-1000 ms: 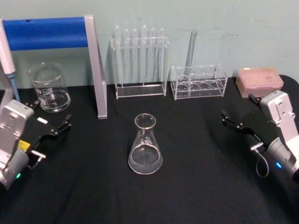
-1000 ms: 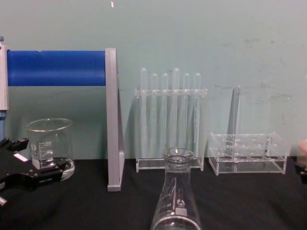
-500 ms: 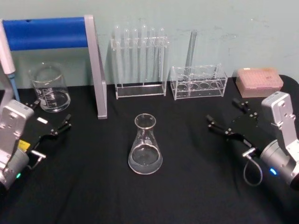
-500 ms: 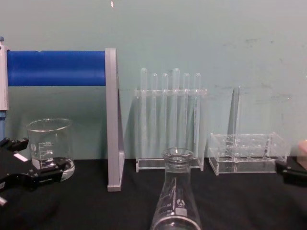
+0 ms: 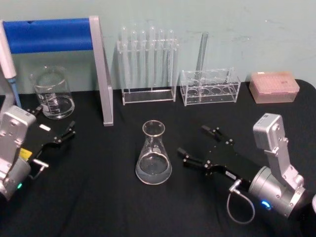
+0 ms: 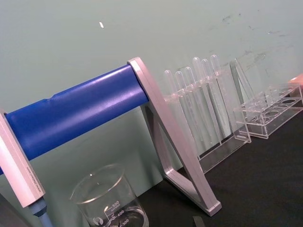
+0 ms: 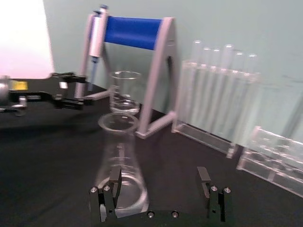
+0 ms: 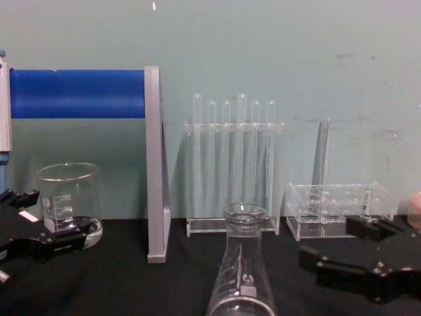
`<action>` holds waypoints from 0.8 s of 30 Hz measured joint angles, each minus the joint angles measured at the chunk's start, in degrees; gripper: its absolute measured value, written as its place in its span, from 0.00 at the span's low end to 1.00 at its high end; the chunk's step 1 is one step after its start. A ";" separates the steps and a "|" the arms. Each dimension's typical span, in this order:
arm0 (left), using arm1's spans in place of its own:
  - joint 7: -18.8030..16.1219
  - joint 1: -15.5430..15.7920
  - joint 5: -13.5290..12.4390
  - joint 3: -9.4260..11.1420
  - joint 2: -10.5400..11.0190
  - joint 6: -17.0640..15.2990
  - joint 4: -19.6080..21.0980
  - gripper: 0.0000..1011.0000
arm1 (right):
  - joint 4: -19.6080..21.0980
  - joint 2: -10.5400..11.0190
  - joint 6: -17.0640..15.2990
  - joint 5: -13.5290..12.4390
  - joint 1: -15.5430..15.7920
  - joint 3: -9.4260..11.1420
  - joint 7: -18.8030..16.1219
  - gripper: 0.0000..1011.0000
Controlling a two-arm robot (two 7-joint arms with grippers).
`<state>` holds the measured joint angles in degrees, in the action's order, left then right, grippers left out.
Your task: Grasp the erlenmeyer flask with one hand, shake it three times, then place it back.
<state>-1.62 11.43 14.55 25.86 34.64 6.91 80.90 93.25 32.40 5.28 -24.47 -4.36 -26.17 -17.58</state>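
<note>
Black table [image 5: 98, 197] is holding the flask [image 5: 153, 154] upright; right gripper [image 5: 192, 139], spread wide, is moving in beside it, probably not touching yet, readying a grab; left gripper [image 5: 55, 117] is waiting, spread, near the beaker [image 5: 52, 94].

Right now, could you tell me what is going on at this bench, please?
The right gripper, jaws open, is pointed at the erlenmeyer flask from the flask's right, close but not touching it. The flask stands upright on the black table, not yet grasped. The left gripper, also open, rests at the table's left side near the beaker.
</note>
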 joint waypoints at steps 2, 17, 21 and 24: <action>0.00 0.00 0.00 0.00 0.00 0.00 0.00 0.99 | 0.28 -0.22 -0.15 -0.07 0.14 -0.23 -0.69 0.99; 0.00 0.00 0.00 0.00 0.00 0.00 0.00 0.99 | -0.37 -3.12 -0.99 0.04 -0.62 -1.05 -5.59 0.99; 0.00 0.00 0.00 0.00 0.00 0.00 0.00 0.99 | -1.49 -4.31 -0.99 0.88 -1.58 -1.46 -6.43 0.99; 0.00 0.00 0.00 0.00 0.00 0.00 0.00 0.99 | -2.71 -5.44 -0.97 1.53 -2.55 -1.89 -7.16 0.99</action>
<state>-1.62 11.43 14.55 25.86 34.65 6.91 80.90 90.54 26.96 4.31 -22.94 -6.90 -28.07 -24.75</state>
